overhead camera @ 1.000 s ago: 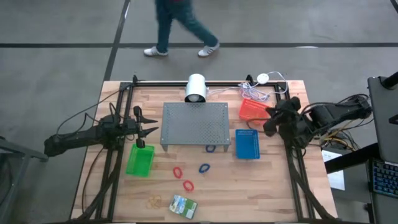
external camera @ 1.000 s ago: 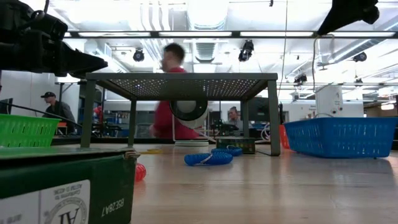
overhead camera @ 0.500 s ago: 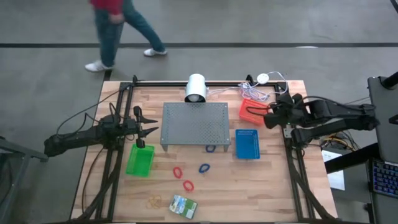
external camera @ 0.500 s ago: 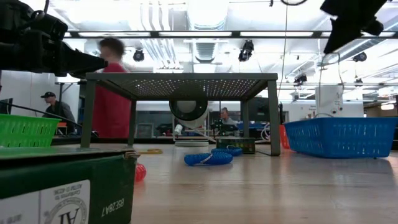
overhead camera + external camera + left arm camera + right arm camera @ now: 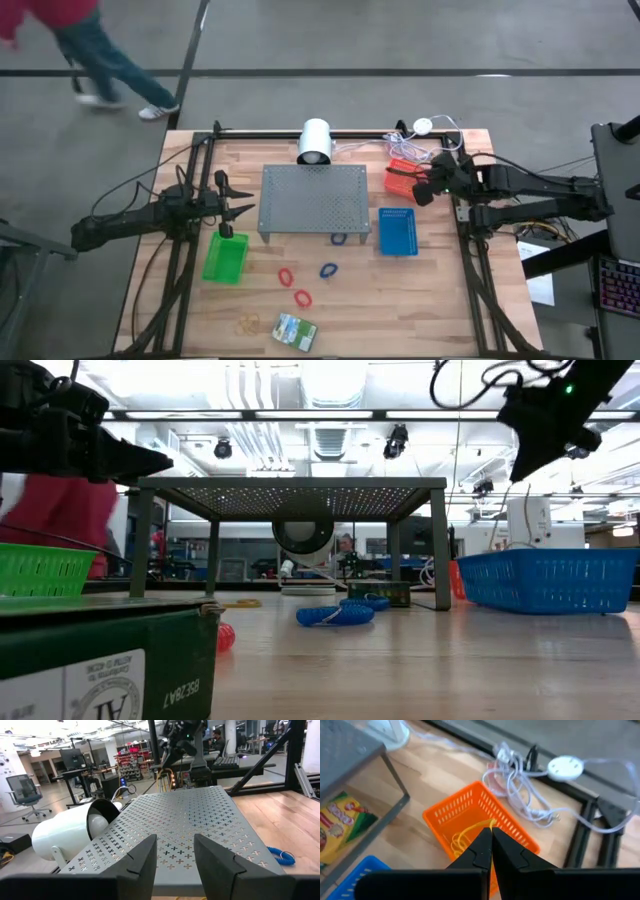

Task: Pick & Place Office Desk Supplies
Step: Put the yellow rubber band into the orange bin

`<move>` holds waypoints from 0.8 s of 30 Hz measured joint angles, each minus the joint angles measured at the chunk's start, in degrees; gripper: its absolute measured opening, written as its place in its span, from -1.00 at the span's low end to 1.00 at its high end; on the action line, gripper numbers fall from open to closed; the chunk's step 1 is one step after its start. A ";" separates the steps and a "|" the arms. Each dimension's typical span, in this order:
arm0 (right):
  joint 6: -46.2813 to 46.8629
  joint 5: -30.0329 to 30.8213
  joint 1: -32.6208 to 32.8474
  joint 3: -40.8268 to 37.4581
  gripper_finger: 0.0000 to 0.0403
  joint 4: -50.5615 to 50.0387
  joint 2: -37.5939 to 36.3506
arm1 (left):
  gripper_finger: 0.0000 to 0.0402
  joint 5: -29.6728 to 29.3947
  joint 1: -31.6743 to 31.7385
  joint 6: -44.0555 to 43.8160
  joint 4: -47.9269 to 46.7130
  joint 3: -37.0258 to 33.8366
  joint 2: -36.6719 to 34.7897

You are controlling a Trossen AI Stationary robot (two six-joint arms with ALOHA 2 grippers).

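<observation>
My right gripper (image 5: pixel 420 190) (image 5: pixel 490 837) hangs shut over the red-orange mesh basket (image 5: pixel 401 176) (image 5: pixel 480 817), with a thin tan rubber band (image 5: pixel 465 836) at its tips. My left gripper (image 5: pixel 245 210) (image 5: pixel 172 855) waits open and level at the left edge of the grey perforated stand (image 5: pixel 313 200). Red bands (image 5: pixel 286 276) (image 5: pixel 302 297), blue bands (image 5: pixel 328 270) (image 5: pixel 339 239), tan rubber bands (image 5: pixel 247 322) and a crayon box (image 5: pixel 295 330) lie on the table. Another crayon box (image 5: pixel 337 825) lies under the stand. My right gripper pinches the tan rubber band by one strand (image 5: pixel 490 825) at the free ends of its two fingers. The fingers slant down from the table's right. The band trails slack below them into the red-orange basket; whether its lower loops rest on the basket floor, I cannot tell.
A blue basket (image 5: pixel 398 232) stands near the stand's right side, a green basket (image 5: pixel 225 258) near the left gripper. White cables and a round puck (image 5: pixel 565 767) lie behind the red-orange basket, a white lamp (image 5: pixel 315 142) at the far edge. A person (image 5: pixel 90 50) walks beyond the table.
My right gripper has swung toward the table's left and sunk, tipping further down, and now stands over the red-orange basket, still shut. The person behind the table has walked toward the left.
</observation>
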 joint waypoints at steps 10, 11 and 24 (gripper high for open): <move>-4.15 -11.69 -11.74 -7.76 -0.96 12.80 0.49 | -0.33 0.00 -0.02 0.01 0.01 0.02 0.00; -4.73 -13.11 -13.02 -8.50 -0.96 14.56 0.73 | -0.33 0.00 -0.01 0.01 0.00 0.01 0.00; -5.89 -23.75 -22.01 -11.61 -0.96 21.72 11.73 | -0.33 0.00 0.00 -0.01 -0.01 0.02 0.00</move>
